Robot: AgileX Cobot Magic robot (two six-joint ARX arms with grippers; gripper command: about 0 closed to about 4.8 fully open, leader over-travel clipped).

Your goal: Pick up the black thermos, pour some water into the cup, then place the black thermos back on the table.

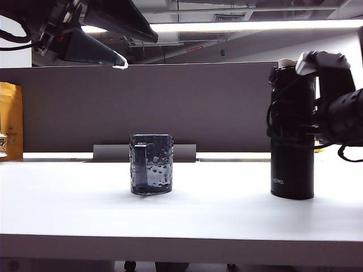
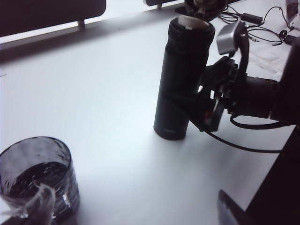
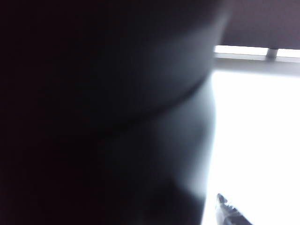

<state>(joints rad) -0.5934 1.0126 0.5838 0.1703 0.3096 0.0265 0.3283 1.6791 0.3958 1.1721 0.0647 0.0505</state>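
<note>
Black thermos: the black thermos stands upright on the right part of the tabletop, lid on, pale spout at the top, white lettering near its base.
Cup: the cup stands left of centre, well apart from the thermos, flat handle turned toward the front edge; the left wrist view shows its dark dimpled glass close under the camera.
Right gripper: the right gripper is level with the thermos's middle, against its right side; its fingers are spread wide on either side of the flask, and whether they press on it cannot be told. In the right wrist view the thermos body fills about the left two thirds of the picture, dark and blurred.
Left gripper: the left gripper hangs high above the tabletop at the upper left, well above and left of the cup, fingers spread and holding nothing.
Open room: bare white surface lies between cup and thermos and in front of both, up to the thick front edge.
Back edge: a grey partition rises behind the tabletop; an orange package stands at the far left.
</note>
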